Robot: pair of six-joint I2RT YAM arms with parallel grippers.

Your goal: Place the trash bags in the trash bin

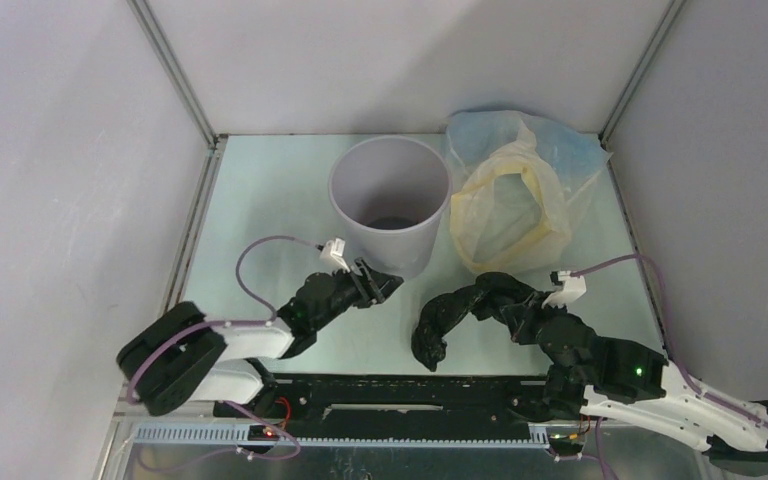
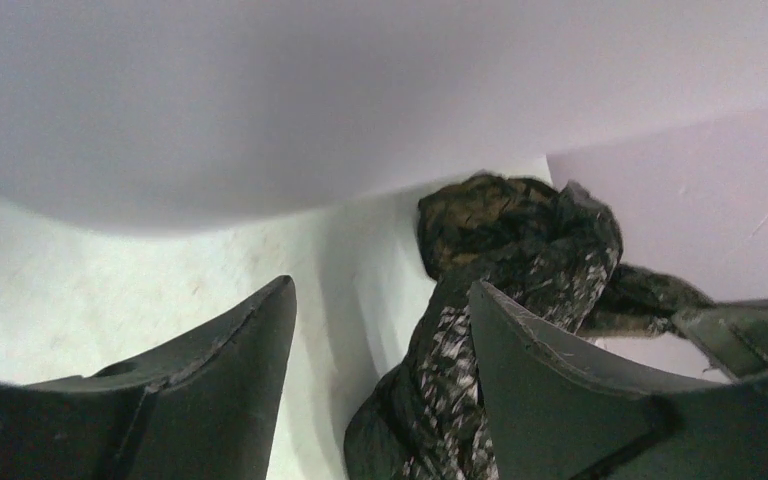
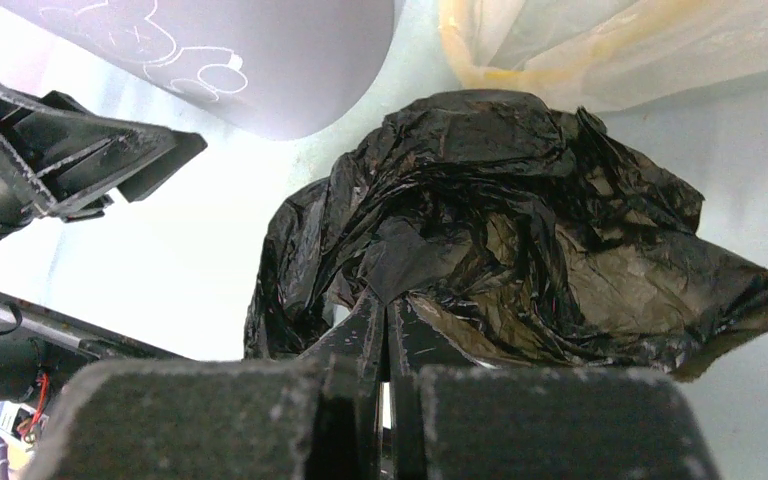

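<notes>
The black trash bag (image 1: 465, 305) lies crumpled on the table in front of the trash bin (image 1: 390, 205), a pale grey-lavender bucket standing upright at the back middle. My right gripper (image 1: 522, 306) is shut on the bag's right end; in the right wrist view its fingertips (image 3: 388, 305) pinch the glossy black film (image 3: 520, 240). My left gripper (image 1: 385, 283) is open and empty, low beside the bin's near wall (image 2: 260, 100), left of the bag. The bag (image 2: 520, 260) shows past its right finger in the left wrist view.
A translucent yellowish and pale-blue plastic bag (image 1: 515, 195) stands open right of the bin, against the back right corner. Grey enclosure walls close the table on three sides. The left gripper's fingers (image 3: 110, 160) show at the left of the right wrist view.
</notes>
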